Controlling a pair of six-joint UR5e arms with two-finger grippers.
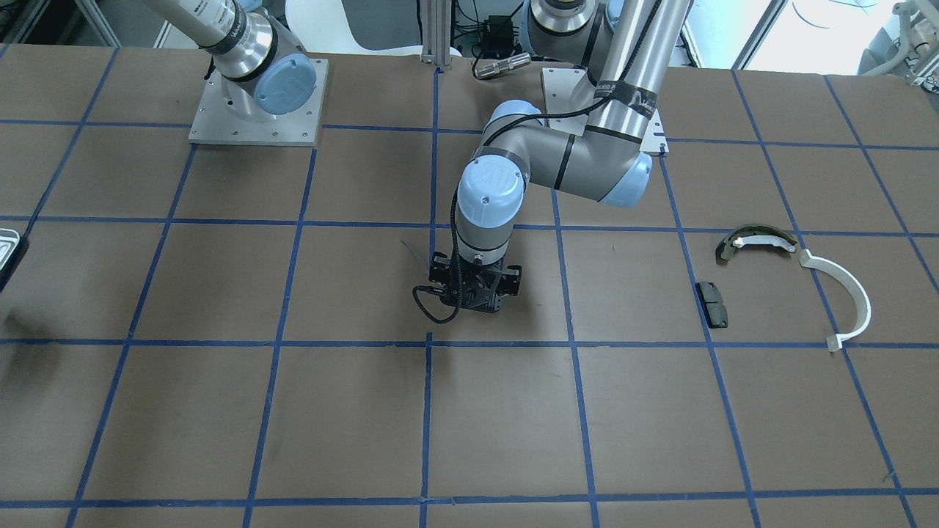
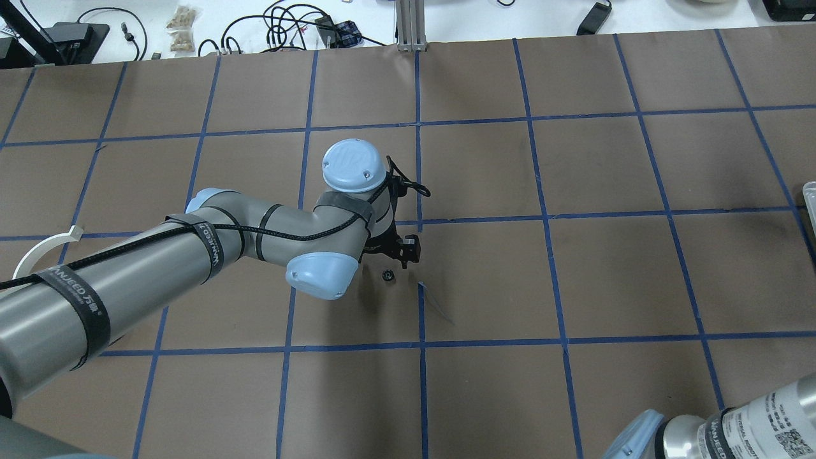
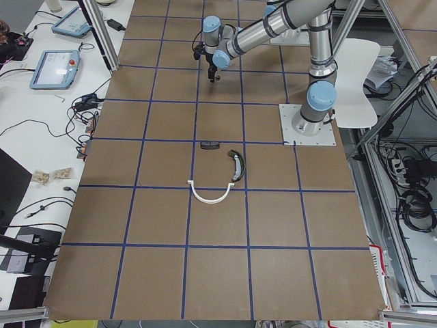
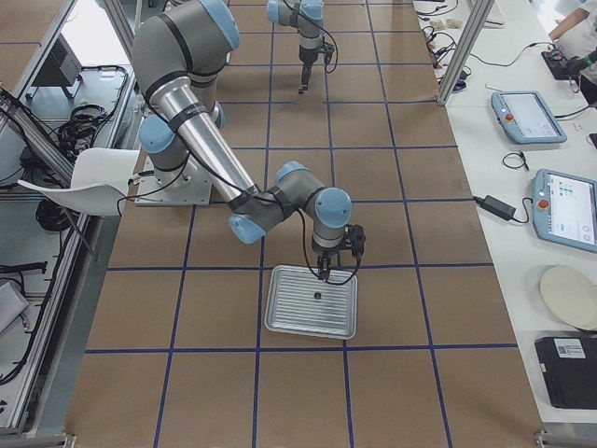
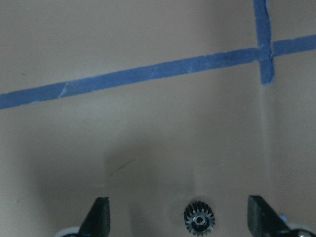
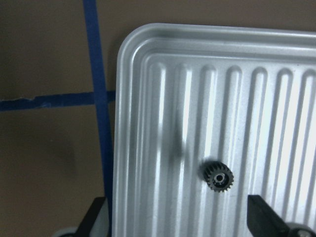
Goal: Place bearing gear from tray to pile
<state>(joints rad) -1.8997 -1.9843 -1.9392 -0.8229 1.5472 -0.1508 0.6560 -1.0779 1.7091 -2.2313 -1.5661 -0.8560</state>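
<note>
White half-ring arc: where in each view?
Front-facing: white half-ring arc at right.
Overhead: left edge, beside left arm.
Exterior left: centre.
Exterior right: not in it.
Left wrist: not in it.
Right wrist: not in it.
Landmark: brake shoe beside it, front-facing and exterior left.

The table point(image 1: 220, 411) is covered in brown paper and marked into squares by blue tape point(image 1: 433, 342). An olive-and-dark brake shoe point(image 1: 755, 240) lies on it toward the robot's left end. A white arc point(image 1: 864, 301) lies just beside the shoe, one tip close to the shoe's end. A small black pad point(image 1: 712, 304) lies near the shoe, on its side toward the table's middle. A small dark gear point(image 2: 386, 275) lies well apart from the shoe, about mid-table. The ridged tray point(image 4: 289, 308) lies farthest from the shoe, toward the opposite end.
</note>
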